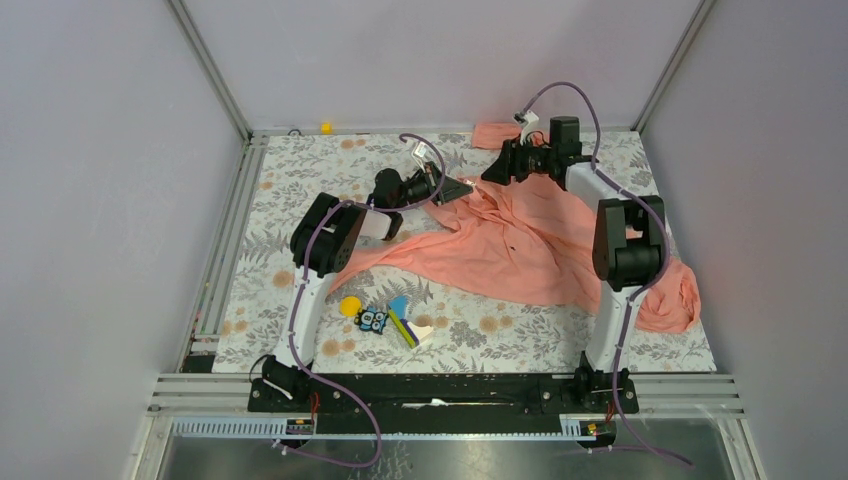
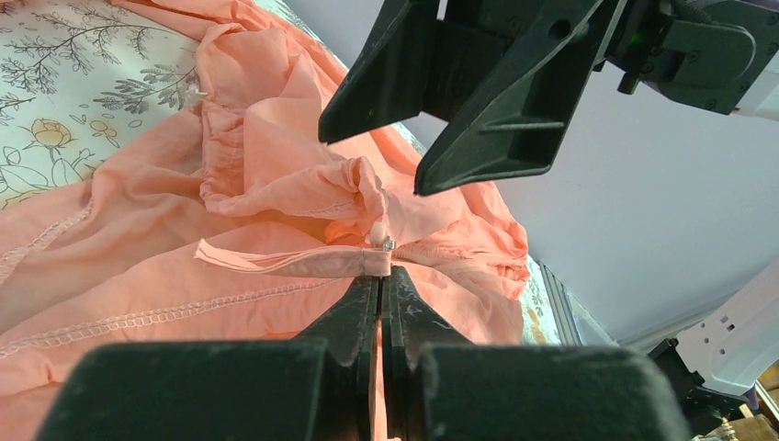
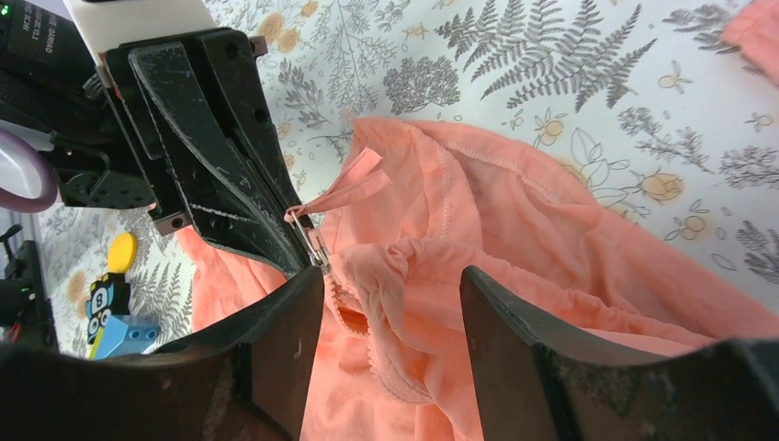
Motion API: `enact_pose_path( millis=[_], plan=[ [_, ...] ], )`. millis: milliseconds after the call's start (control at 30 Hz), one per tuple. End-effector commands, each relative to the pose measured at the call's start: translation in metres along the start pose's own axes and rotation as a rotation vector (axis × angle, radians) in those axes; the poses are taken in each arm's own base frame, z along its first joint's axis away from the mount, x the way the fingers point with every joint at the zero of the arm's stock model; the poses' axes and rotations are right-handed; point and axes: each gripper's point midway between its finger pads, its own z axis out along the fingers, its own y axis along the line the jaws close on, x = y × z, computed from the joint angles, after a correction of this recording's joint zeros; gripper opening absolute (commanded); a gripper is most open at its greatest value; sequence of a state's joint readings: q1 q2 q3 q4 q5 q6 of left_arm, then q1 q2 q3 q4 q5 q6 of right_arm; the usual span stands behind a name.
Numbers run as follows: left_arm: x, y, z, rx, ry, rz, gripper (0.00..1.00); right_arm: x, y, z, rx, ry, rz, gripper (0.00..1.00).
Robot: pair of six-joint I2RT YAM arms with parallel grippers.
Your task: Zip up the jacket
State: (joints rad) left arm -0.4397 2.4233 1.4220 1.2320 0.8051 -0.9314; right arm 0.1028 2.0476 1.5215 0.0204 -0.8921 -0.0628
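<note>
The salmon-pink jacket [image 1: 520, 245] lies crumpled across the middle and right of the table. My left gripper [image 1: 462, 189] is at its far upper edge and is shut on a fold of the jacket's front edge [image 2: 303, 262], right below the small metal zipper slider [image 2: 388, 244]. My right gripper [image 1: 490, 172] is open, facing the left one, its jaws either side of bunched fabric and zipper teeth [image 3: 390, 303]. The slider [image 3: 314, 243] sits by the right gripper's left finger [image 3: 285, 322]. The right gripper also shows open in the left wrist view [image 2: 372, 163].
Small colourful toy pieces [image 1: 385, 318] lie on the floral tablecloth [image 1: 300, 180] in front of the jacket; they also show in the right wrist view [image 3: 115, 308]. A yellow bit [image 1: 326, 128] sits at the back rail. Metal frame rails border the table.
</note>
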Motion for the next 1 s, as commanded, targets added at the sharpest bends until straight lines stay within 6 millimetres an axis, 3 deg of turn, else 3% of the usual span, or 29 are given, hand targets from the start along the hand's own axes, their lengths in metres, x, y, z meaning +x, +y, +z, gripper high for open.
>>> enact_pose_path(
  millis=[0,267,500,800,967],
  plan=[
    [-0.01,-0.016,0.005,0.058,-0.01,0.076,0.0,-0.008,0.012,0.004,-0.081,-0.011,-0.013,0.63],
    [-0.01,-0.016,0.005,0.059,-0.009,0.077,0.0,-0.004,0.019,0.011,-0.126,-0.001,-0.006,0.56],
    [-0.011,-0.018,0.004,0.064,-0.01,0.079,0.0,-0.004,0.022,0.015,-0.148,0.003,0.001,0.42],
    [-0.012,-0.018,0.005,0.063,-0.012,0.079,0.0,-0.005,0.026,0.016,-0.176,0.0,0.001,0.33],
    [-0.011,-0.017,0.005,0.06,-0.013,0.077,0.0,-0.009,0.034,0.016,-0.224,-0.018,0.008,0.19]
  ],
)
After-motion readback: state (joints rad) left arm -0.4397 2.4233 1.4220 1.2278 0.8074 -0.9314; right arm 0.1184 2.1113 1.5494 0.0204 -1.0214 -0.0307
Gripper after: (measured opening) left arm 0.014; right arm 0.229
